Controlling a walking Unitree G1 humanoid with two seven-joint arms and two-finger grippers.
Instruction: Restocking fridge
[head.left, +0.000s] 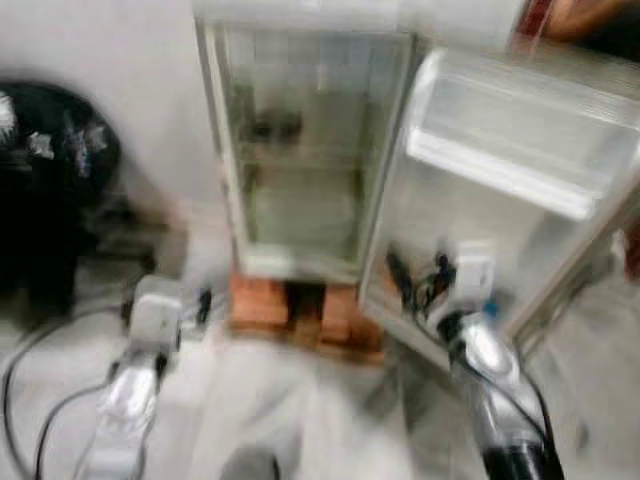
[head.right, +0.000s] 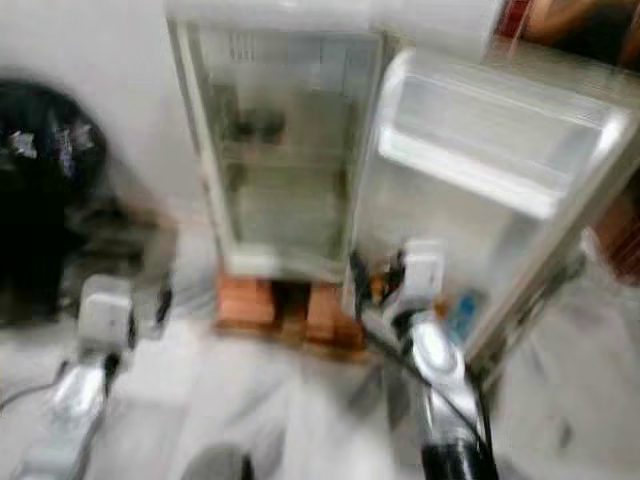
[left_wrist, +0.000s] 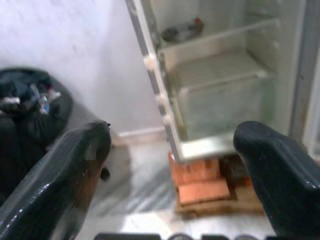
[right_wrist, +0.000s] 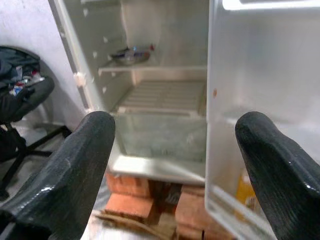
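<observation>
With both claws, left (left_wrist: 170, 150) and right (right_wrist: 172, 145), spread apart and empty, I faced the open white fridge (right_wrist: 160, 100) straight ahead, judging I should fetch stock before approaching.

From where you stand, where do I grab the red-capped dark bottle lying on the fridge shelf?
Probably mid-body, reaching through the white fridge's open front: the red-capped dark bottle lies on its side across the shelf, its long flank facing you.
</observation>
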